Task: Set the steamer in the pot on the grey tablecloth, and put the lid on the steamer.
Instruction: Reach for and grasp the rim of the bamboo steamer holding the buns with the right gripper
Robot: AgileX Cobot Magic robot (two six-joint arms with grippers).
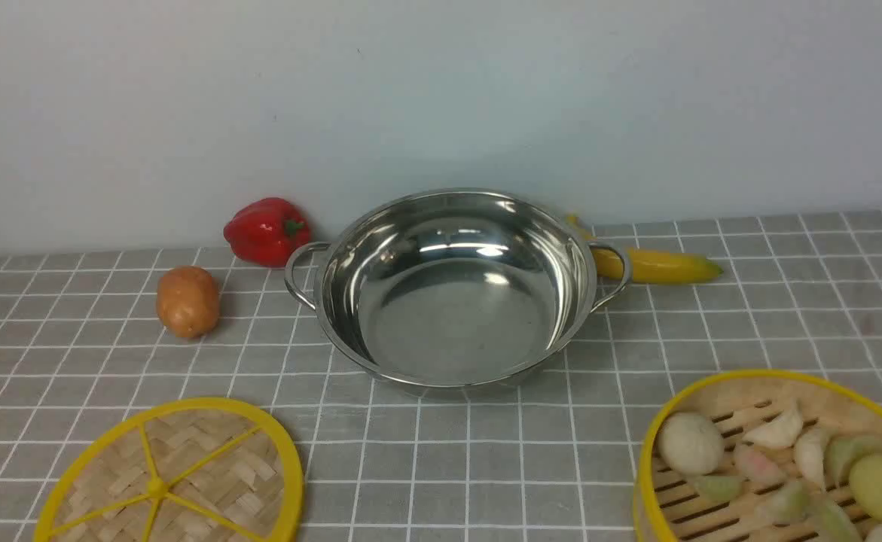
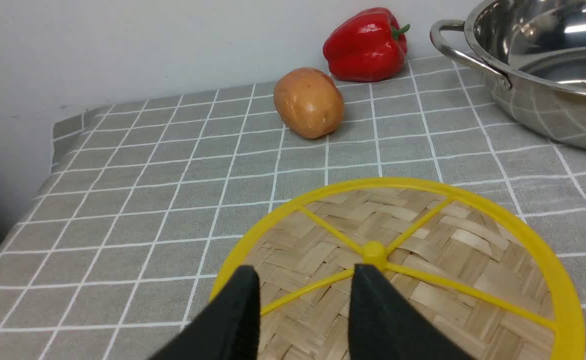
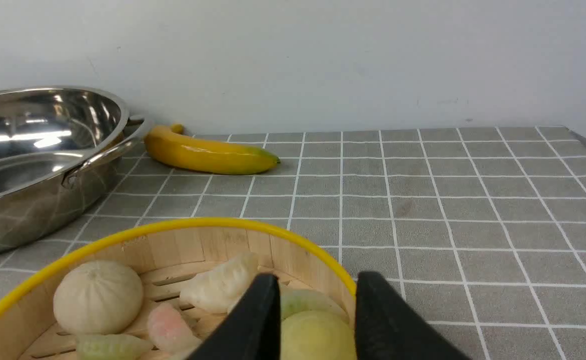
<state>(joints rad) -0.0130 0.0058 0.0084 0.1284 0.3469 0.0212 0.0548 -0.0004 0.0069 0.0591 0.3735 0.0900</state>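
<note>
The empty steel pot sits mid-table on the grey tablecloth. At the front right stands the steamer, holding buns and dumplings. The woven lid lies flat at the front left. Neither gripper shows in the front view. In the left wrist view my left gripper hovers open over the lid, a yellow spoke under the gap beside the hub. In the right wrist view my right gripper is open above the steamer, near its rim.
A red pepper and a potato lie left of the pot. A banana lies behind the pot's right handle. A pale wall closes the back of the table. The cloth's left edge drops off near the potato.
</note>
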